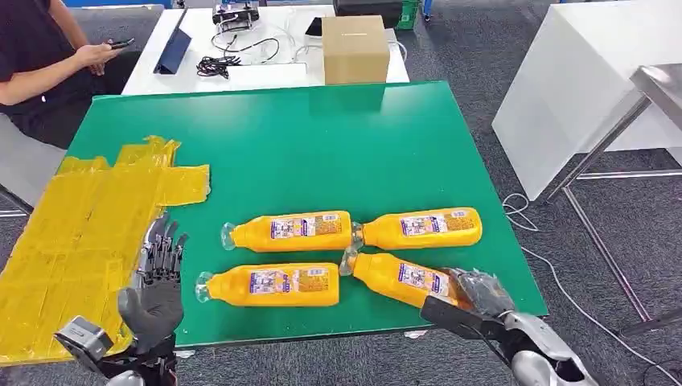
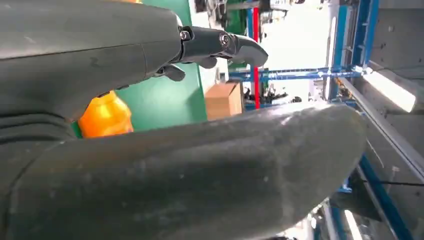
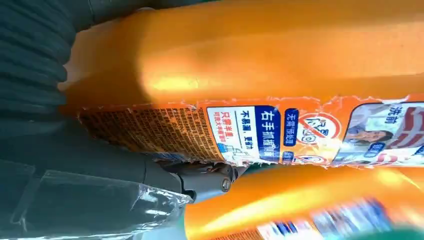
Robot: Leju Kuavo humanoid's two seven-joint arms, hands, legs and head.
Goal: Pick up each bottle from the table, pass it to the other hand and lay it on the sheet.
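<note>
Right hand: the right hand (image 1: pixel 481 291) lies at the near right edge of the green table (image 1: pixel 322 145), fingers wrapped around the base end of the near-right bottle (image 1: pixel 402 277); the silver forearm comes in from the near right corner. In the right wrist view the fingers (image 3: pixel 200 177) press against that bottle's torn label.
Left hand: the left hand (image 1: pixel 157 273) hovers upright at the near left edge, fingers pointing far, slightly apart and holding nothing; its fingertips (image 2: pixel 240 45) are straight in the left wrist view.
Bottles: four orange plastic bottles lie on their sides with clear caps to the left. Far row: far-left bottle (image 1: pixel 291 231) and far-right bottle (image 1: pixel 422 228), nearly end to end. Near row: near-left bottle (image 1: pixel 269 285) and the grasped one, which is tilted with its cap near the far-right bottle's cap.
Bottle surface: glossy, smooth, with blue, white and orange printed labels.
Sheet: the yellow sheet (image 1: pixel 80 233), crinkled and translucent, covers the table's left side, with no bottle on it.
Background: a cardboard box (image 1: pixel 355 48) stands on a white table beyond, and a seated person (image 1: pixel 40 56) is at far left.
</note>
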